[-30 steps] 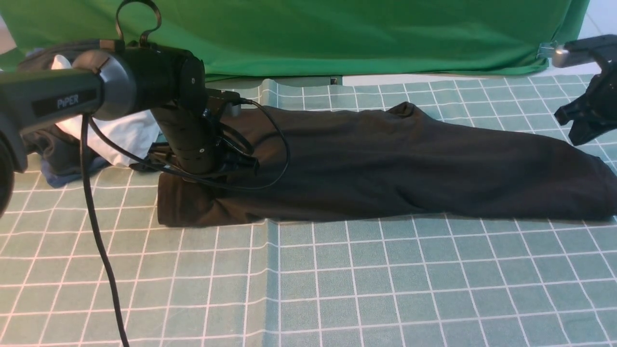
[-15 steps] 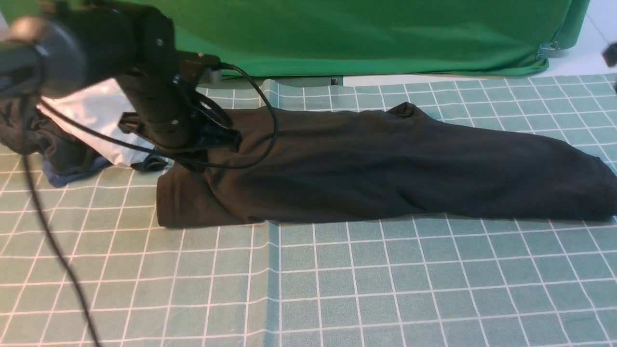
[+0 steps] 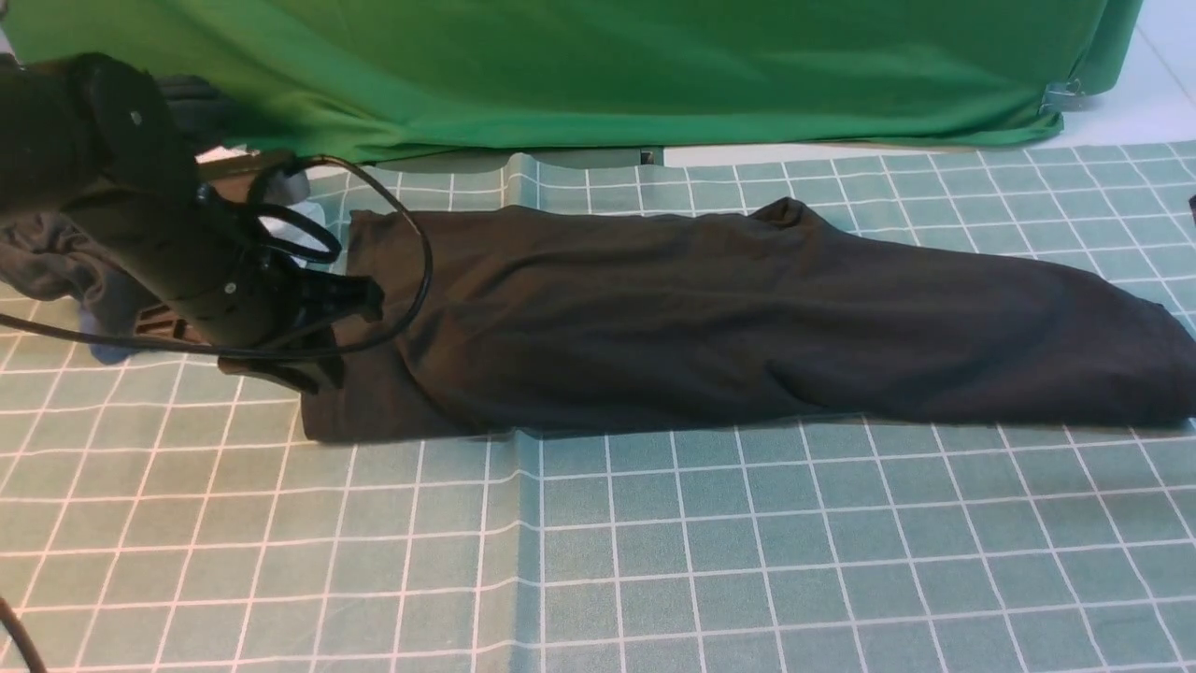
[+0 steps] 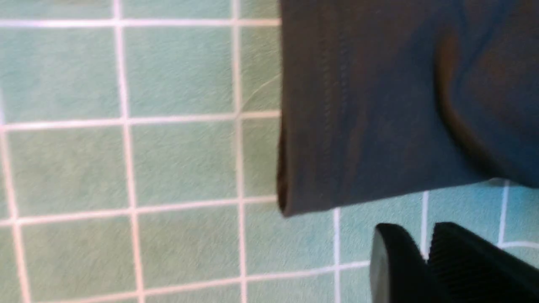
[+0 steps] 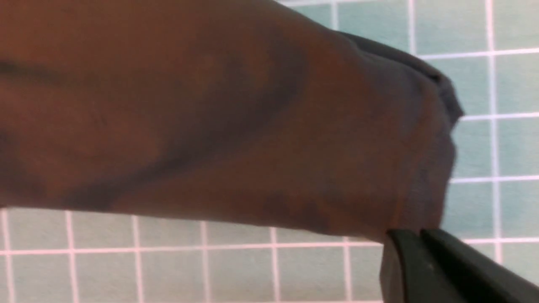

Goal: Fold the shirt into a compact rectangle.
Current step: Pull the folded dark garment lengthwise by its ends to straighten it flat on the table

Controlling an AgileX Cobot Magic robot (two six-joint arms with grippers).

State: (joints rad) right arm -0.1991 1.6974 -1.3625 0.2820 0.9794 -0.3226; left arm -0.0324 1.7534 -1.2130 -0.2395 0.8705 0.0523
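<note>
The black shirt (image 3: pixel 710 318) lies folded lengthwise into a long strip across the checked mat, its print and neck label hidden. My left gripper (image 3: pixel 372 297) hovers at the strip's left end, beside the near left corner. In the left wrist view its jaws (image 4: pixel 425 240) are slightly open and hold nothing, a short way off the hemmed corner of the shirt (image 4: pixel 379 105). The right gripper is out of the front view. In the right wrist view it (image 5: pixel 421 234) is shut and empty, over the edge of the shirt's (image 5: pixel 210 118) rounded right end.
A grey and blue clothes bundle (image 3: pixel 42 266) and a bit of white garment (image 3: pixel 280 224) sit behind the left arm. A black cable (image 3: pixel 422 245) loops over the shirt's left end. A green backdrop (image 3: pixel 654 65) hangs along the far edge of the checked mat (image 3: pixel 654 561).
The left arm has come off the shirt's left end and swung left, uncovering the far left corner. The right gripper has gone out of the front view to the right.
</note>
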